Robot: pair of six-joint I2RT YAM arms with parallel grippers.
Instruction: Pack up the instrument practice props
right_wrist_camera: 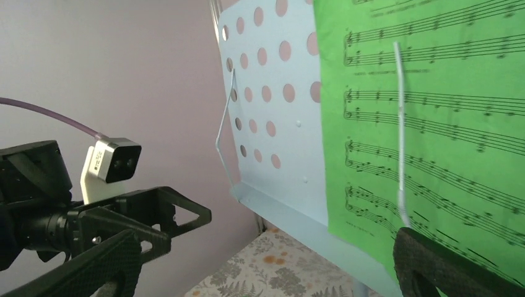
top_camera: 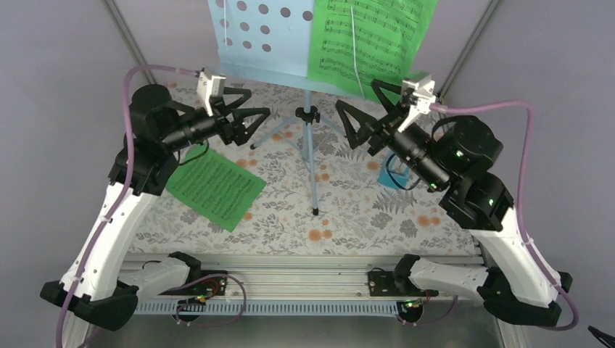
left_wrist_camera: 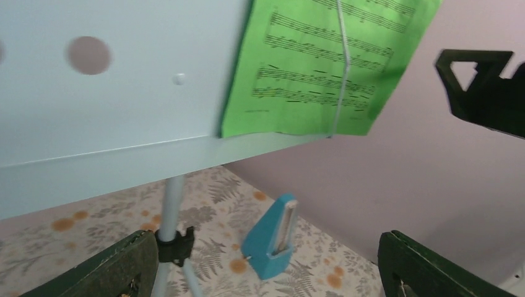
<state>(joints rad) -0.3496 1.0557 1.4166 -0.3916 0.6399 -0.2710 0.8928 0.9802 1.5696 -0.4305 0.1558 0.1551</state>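
**Both jaws gape empty at the music stand; one page on its desk, one flat on the cloth**

The music stand is a thin pale blue tube on three splayed legs, with a black clamp collar where the legs meet. Its desk is a smooth, flat, pale blue panel punched with round holes and folded into a shallow lip along the lower edge. The stand is upright at the middle back of the worktop, which is covered by a cloth printed with grey ferns and orange flowers.

A bright green sheet-music page, matte paper with black staves, leans on the right half of the desk under a thin white wire retainer. A second green page lies flat on the cloth left of the stand. The metronome, a small blue wedge with a pale face, stands upright on the cloth right of the stand's pole.

The left jaws, black open-frame triangles, stand wide apart and hold nothing, in the air before the desk's lower left edge. The right jaws are equally wide and empty, close to the lower right of the page on the desk. I cannot tell whether they touch it.

From above, the right arm hides most of the metronome and the left arm covers a corner of the flat page. The left wrist view shows the metronome whole. The right wrist view shows the left arm's wrist camera on its purple cable. The flat page appears only from above.
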